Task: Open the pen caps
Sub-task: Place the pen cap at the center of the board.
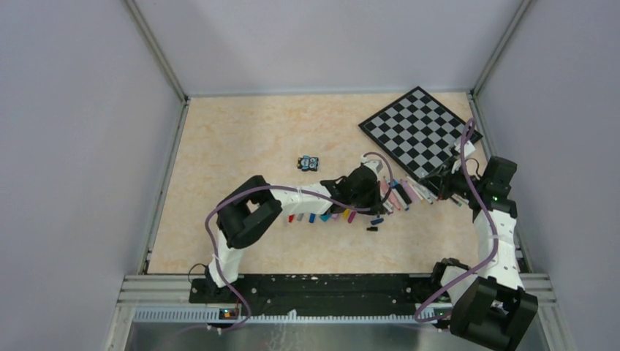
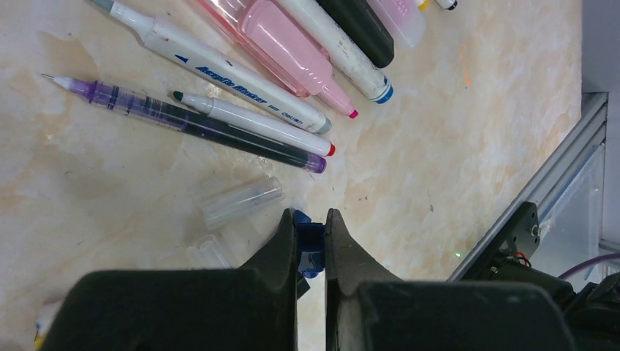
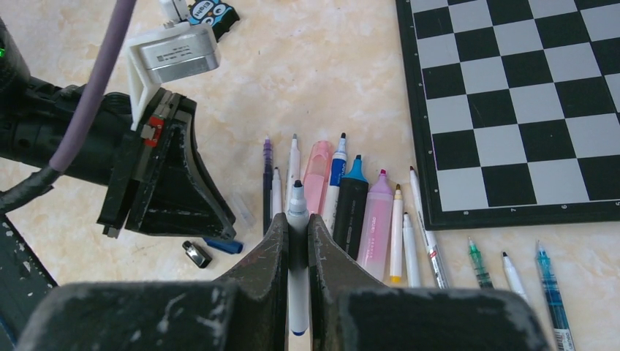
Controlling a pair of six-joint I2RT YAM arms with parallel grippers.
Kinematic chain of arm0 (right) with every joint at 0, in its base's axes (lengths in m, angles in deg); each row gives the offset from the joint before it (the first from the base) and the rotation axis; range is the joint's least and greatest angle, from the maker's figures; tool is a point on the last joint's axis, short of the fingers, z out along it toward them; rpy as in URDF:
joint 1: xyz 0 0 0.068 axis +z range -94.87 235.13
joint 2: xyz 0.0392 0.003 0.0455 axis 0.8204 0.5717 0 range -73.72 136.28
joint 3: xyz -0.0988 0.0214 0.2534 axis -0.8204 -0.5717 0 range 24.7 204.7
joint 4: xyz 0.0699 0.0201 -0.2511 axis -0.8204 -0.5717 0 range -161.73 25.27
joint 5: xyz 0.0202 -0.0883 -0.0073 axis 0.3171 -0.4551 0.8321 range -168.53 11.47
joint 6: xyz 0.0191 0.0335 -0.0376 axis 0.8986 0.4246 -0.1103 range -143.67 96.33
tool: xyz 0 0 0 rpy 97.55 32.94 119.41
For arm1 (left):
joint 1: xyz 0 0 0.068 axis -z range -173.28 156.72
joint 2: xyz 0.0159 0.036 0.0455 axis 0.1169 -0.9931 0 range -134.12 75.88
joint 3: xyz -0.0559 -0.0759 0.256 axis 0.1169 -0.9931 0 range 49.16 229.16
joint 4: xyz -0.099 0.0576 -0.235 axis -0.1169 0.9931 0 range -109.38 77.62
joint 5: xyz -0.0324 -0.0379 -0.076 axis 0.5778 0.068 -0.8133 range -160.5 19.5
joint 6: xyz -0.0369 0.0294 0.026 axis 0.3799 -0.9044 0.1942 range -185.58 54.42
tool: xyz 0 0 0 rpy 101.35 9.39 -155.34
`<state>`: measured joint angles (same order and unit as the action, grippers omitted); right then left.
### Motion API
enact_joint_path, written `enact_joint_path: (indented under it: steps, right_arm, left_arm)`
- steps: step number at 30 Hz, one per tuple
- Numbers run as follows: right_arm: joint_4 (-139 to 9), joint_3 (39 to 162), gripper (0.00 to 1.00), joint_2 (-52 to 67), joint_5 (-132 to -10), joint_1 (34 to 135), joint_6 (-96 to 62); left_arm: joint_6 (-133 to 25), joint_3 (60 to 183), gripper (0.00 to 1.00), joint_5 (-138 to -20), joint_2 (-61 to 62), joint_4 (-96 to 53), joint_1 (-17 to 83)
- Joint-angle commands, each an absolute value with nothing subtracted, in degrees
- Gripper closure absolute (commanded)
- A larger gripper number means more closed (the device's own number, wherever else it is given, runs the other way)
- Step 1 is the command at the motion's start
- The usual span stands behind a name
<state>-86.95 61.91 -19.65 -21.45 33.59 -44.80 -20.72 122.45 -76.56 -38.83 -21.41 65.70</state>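
From where I stand, one cap looks freshly off. The left claw (image 2: 311,216) is pinched nearly together on a small blue cap (image 2: 310,245), low over the tabletop (image 1: 241,139). The right claw (image 3: 296,218) is clamped tight round a white-bodied marker (image 3: 296,197) whose dark tip is bare.

Both meet right of the tabletop's middle, by the bared pens (image 3: 376,219) lying side by side along the near edge of the chessboard (image 1: 420,131), which fills the far right corner.

I'd say the step in hand is parting this cap from its marker, and it seems done. Next, I reckon, the left claw should carry the blue cap toward the row of loose caps (image 1: 322,217), which runs leftward about mid-table, and let go. The right claw should lay the marker back among the others without knocking them. A clear cap (image 2: 241,201) lies just beside the left claw, so a careless drop could scatter it.
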Motion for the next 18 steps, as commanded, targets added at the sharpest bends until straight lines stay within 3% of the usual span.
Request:
enact_joint_path:
  steps: [1,18]
  right_arm:
    - [-84.9,62.7,1.00,-20.4,-20.3,33.2,-44.7]
    - [-85.2,62.8,1.00,-20.5,-19.9,33.1,-45.0]
  left_arm:
    - [-21.9,126.0,0.96,-75.1,-40.1,-19.7,65.4]
    - [-22.6,126.2,0.71,-76.4,-40.7,-20.6,64.6]
